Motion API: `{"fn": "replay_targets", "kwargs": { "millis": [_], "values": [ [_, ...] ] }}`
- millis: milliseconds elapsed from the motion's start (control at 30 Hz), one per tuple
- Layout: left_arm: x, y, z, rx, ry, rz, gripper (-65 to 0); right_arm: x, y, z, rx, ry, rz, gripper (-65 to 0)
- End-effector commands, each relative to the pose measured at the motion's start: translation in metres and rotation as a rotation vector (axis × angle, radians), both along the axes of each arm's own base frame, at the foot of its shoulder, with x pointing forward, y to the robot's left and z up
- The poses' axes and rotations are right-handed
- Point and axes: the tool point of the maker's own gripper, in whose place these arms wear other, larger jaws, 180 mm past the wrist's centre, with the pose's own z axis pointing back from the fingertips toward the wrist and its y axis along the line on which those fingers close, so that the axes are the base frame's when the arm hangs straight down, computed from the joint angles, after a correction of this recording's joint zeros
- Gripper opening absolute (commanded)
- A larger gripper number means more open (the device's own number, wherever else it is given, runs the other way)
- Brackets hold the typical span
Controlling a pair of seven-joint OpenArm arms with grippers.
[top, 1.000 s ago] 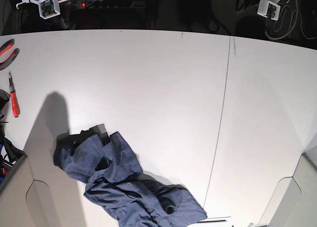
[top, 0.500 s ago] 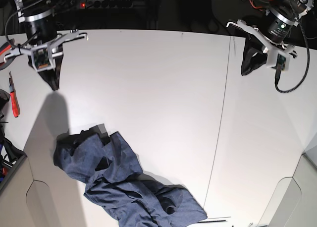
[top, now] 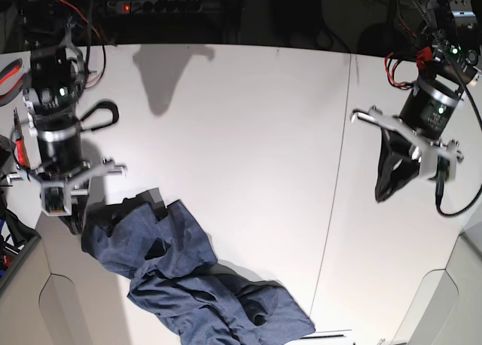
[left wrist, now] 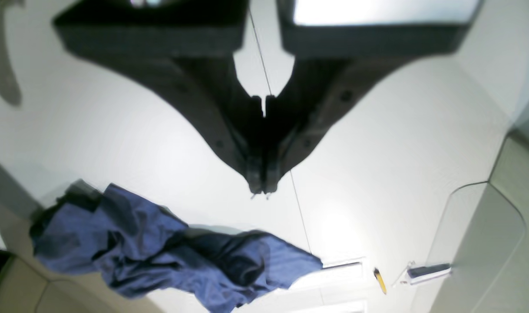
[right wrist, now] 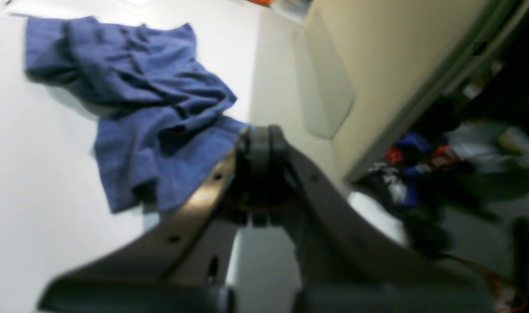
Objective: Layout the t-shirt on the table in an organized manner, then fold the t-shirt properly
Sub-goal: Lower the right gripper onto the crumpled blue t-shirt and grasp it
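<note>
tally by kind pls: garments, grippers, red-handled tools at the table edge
Garments: 1, the t-shirt
Grippers: 2, left gripper and right gripper, both shut and empty
Red-handled tools: 2, pliers and cutters
Total: 5

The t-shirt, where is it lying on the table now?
In the base view the t-shirt lies crumpled at the lower left of the table, left of the dark seam, with the right gripper just beside its upper-left edge.
</note>
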Motion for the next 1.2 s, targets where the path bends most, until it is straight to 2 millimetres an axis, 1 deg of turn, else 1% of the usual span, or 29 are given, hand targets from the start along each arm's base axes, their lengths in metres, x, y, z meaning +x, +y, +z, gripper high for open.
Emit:
{"fn": "replay_targets", "kwargs": {
  "millis": [0, 133, 267, 367, 400, 433, 467, 500, 533, 600, 767, 833, 967, 1100, 1167],
  "values": [
    [0.005, 0.000, 0.010, -0.012, -0.041, -0.003, -65.0, 0.019, -0.001, 0.016, 0.004, -0.057, 0.001, -65.0],
    [0.017, 0.006, -0.003, -0.038, -0.017, 0.018, -65.0, 0.072, 0.012, 0.002, 0.081, -0.016, 0.027, -65.0],
    [0.022, 0.015, -0.028, -0.060, 0.043, 0.042, -65.0, 0.124, 0.026, -0.004, 0.152, 0.023, 0.010, -65.0],
    [0.024, 0.020, -0.046, -0.075, 0.087, 0.058, -65.0, 0.156, 0.045, -0.007, 0.185, 0.067, 0.014, -65.0],
    [0.025, 0.021, -0.051, -0.079, 0.099, 0.063, -65.0, 0.165, 0.052, -0.007, 0.190, 0.080, 0.019, -57.0],
    [0.025, 0.022, -0.055, -0.083, 0.110, 0.065, -65.0, 0.172, 0.060, -0.006, 0.197, 0.084, 0.027, -46.9],
    [0.024, 0.022, -0.058, -0.085, 0.117, 0.062, -65.0, 0.179, 0.067, -0.005, 0.198, 0.087, 0.031, -38.2],
    [0.024, 0.022, -0.060, -0.086, 0.123, 0.063, -65.0, 0.184, 0.072, -0.006, 0.194, 0.097, 0.031, -32.6],
    [0.024, 0.022, -0.062, -0.087, 0.127, 0.060, -65.0, 0.188, 0.074, -0.005, 0.193, 0.102, 0.014, -30.8],
    [0.023, 0.020, -0.062, -0.086, 0.129, 0.049, -65.0, 0.192, 0.072, -0.007, 0.180, 0.107, -0.037, -30.8],
    [0.023, 0.020, -0.062, -0.086, 0.129, 0.047, -65.0, 0.191, 0.066, -0.011, 0.166, 0.115, -0.082, -30.8],
    [0.023, 0.020, -0.062, -0.086, 0.128, 0.047, -65.0, 0.189, 0.057, -0.018, 0.173, 0.132, -0.114, -30.8],
    [0.023, 0.020, -0.062, -0.086, 0.128, 0.047, -65.0, 0.181, 0.043, -0.044, 0.251, 0.197, -0.156, -30.8],
    [0.024, 0.020, -0.061, -0.086, 0.125, 0.045, -65.0, 0.177, 0.038, -0.055, 0.299, 0.221, -0.169, -30.8],
    [0.023, 0.016, -0.061, -0.085, 0.125, 0.026, -65.0, 0.174, 0.037, -0.063, 0.300, 0.245, -0.173, -30.8]
  ]
}}
